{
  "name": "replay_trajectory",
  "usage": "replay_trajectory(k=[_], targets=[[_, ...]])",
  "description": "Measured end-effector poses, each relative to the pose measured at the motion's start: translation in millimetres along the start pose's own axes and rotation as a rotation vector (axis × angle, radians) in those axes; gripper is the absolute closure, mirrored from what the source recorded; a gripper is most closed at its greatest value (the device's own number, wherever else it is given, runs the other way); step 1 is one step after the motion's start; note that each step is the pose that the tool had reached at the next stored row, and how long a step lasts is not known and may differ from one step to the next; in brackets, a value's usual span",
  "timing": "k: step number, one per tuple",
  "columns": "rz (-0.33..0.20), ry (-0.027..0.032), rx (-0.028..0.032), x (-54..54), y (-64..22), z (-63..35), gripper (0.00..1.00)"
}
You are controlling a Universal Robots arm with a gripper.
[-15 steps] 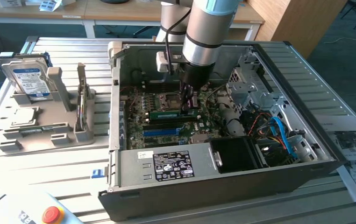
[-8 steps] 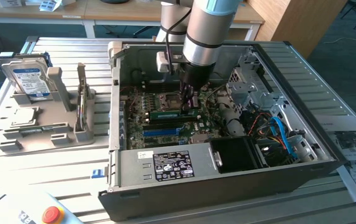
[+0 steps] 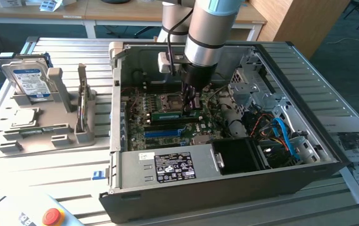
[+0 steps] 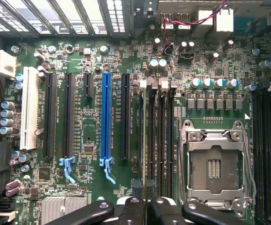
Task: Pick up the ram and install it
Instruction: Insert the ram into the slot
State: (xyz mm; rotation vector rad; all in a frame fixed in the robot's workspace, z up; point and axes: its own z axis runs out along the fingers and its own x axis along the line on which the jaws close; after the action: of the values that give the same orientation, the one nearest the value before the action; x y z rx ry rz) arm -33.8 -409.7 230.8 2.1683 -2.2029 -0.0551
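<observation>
1. Inside the open computer case [image 3: 167,195], which sits on the slatted worktop [image 3: 41,169], the arm reaches straight down over the motherboard [image 3: 157,106].
2. The pincer [image 3: 191,109] is clenched narrow on the ram [image 3: 167,115], gripping it by the upper edge.
3. The ram stands on edge along the dark memory slots [image 3: 164,125]. It lies between the CPU socket [image 3: 170,100] and the long blue slot [image 3: 165,133]. I cannot tell whether it is pressed fully home.
4. In the wrist view, the dark fingers [image 4: 130,208] meet over the row of black memory slots. The silver CPU socket [image 4: 215,164] is on one side, and the blue slot [image 4: 106,117] and a white slot [image 4: 30,108] are on the other.
5. Outside the case, toward the exterior view's left, a grey holder [image 3: 47,134] carries a silver hard drive [image 3: 28,80]. The drive has a blue-white label, stands upright and is well apart from the pincer.
6. A power supply [image 3: 170,167] with a black label sits against the case's near wall. Printed papers [image 3: 358,150] lie at the exterior view's right, and a red button [image 3: 53,216] is at the near corner.
</observation>
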Motion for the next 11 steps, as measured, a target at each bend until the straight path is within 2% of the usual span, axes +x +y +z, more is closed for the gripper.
replay_trajectory(k=[11], targets=[[0.0,0.0,0.0,0.0,-0.1,1.9,0.88]])
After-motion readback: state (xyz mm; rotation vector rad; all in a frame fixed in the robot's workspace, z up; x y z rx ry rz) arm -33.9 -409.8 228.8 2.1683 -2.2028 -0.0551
